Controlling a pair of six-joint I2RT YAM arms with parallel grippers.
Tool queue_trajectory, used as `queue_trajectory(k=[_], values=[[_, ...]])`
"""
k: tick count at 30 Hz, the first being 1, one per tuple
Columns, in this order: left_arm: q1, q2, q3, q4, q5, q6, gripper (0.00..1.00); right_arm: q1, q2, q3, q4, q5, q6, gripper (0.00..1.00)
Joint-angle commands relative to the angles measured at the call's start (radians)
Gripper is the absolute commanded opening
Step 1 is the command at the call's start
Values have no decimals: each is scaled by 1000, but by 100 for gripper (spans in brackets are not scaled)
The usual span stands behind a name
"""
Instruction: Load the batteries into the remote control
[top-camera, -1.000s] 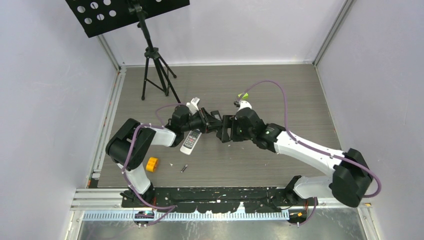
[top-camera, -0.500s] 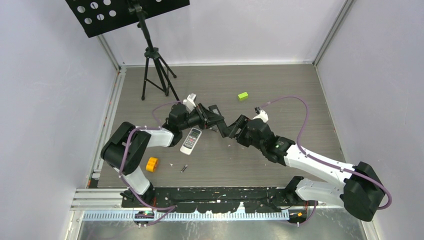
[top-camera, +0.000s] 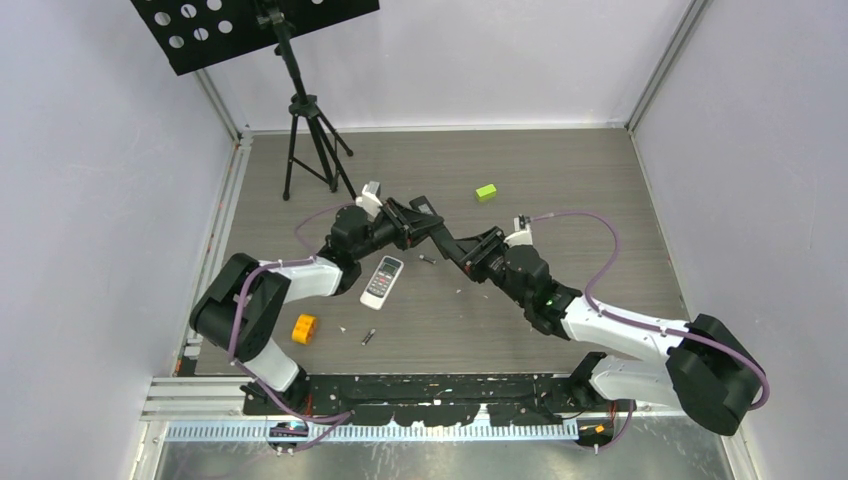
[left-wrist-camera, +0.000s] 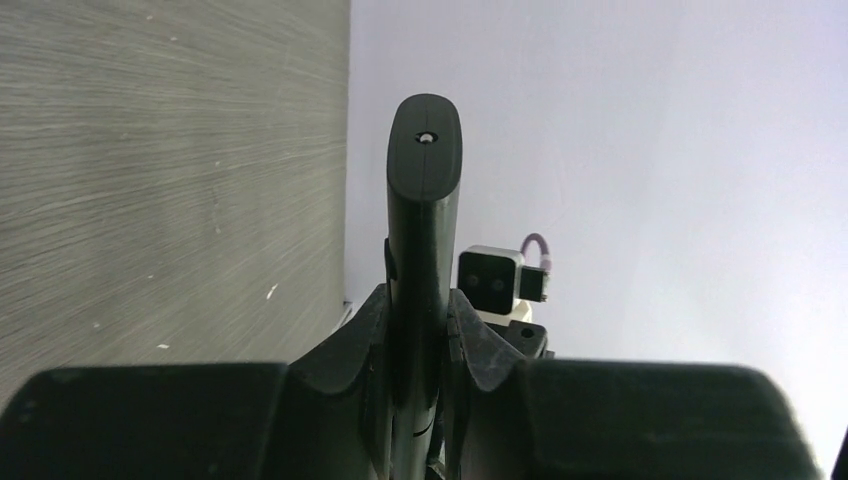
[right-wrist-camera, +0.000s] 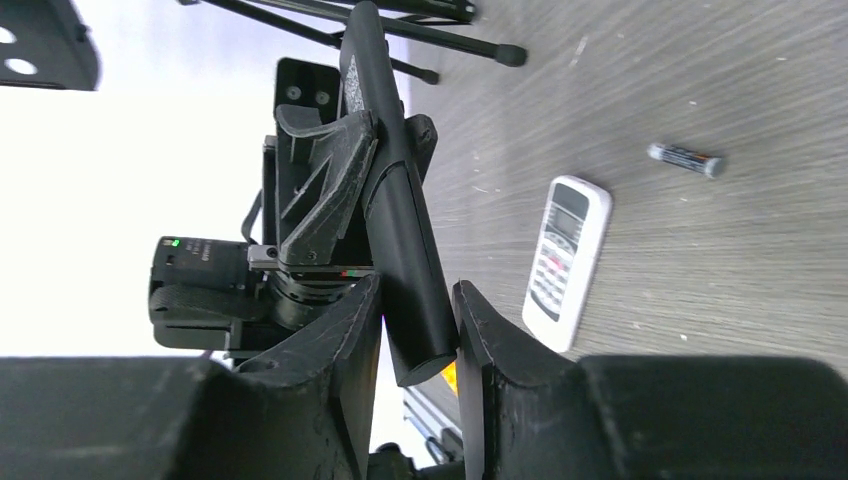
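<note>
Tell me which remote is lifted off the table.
The black remote: the left gripper holds it in the air, while the white remote lies flat on the table.

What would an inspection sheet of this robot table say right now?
Surface: grey wood-grain tabletop, pale specks.
Job's things: black remote held off the table; white remote lying face up; battery beside it; second battery nearer the arm bases.
Clutter: orange block; lime-green block.
Grippers: left gripper shut on black remote; right gripper straddles its free end, grip unclear.
Cables: purple cable looping along each arm.
Surroundings: tripod carrying perforated black board; pale walls.
</note>
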Motion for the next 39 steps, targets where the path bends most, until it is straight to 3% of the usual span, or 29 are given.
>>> queue_trajectory(k=[1, 9, 18, 24, 29, 32, 35, 39], values=[[-64, -110, 39, 204, 83, -83, 0, 7, 28, -42, 61, 11, 3, 26], [-94, -133, 1, 226, 210, 52, 0, 1, 35, -62, 282, 2, -61, 21], [-108, -116, -50, 406, 245, 43, 0, -8, 90, -69, 451, -44, -95, 14], [-116, -105, -25, 425, 282, 68, 0, -31, 126, -56, 511, -81, -101, 11], [-116, -113, 36, 410, 312, 95, 0, -124, 89, -58, 510, -191, -116, 9], [-117, -120, 72, 324, 336, 156, 0, -162, 48, -45, 451, -290, -177, 19], [-111, -136, 97, 208, 337, 241, 0, -185, -5, -38, 383, -367, -260, 39], [-84, -150, 130, 83, 339, 299, 0, -252, -133, -50, 301, -493, -336, 57]])
